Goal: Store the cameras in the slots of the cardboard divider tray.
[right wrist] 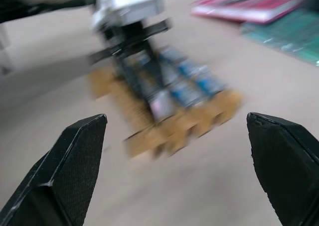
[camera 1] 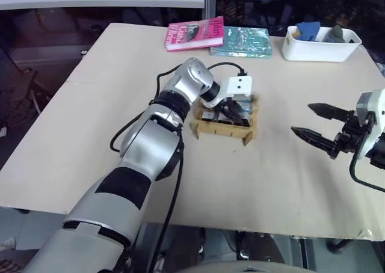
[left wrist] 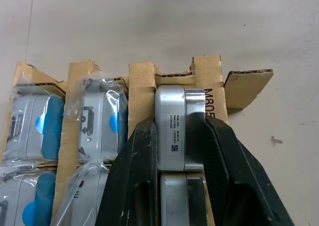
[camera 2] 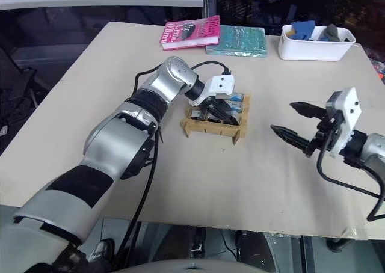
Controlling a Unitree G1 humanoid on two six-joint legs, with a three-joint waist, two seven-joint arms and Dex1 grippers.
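My worry: if I release crooked, the camera [left wrist: 172, 131] may catch the cardboard wall and jam. My left gripper [left wrist: 169, 151] is clamped on it, seemingly partway into an end slot of the cardboard divider tray [camera 1: 225, 127]. Right gripper [camera 1: 316, 128] gapes empty, well aside.

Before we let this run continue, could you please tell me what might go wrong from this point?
1. The left tool grips a camera at the slot beside the cardboard divider tray's end wall; that thin wall could catch a finger and bend.
2. Neighbouring cameras sit in loose plastic bags; withdrawing could snag one.
3. The right tool hangs open beside the light tray and might nudge it.
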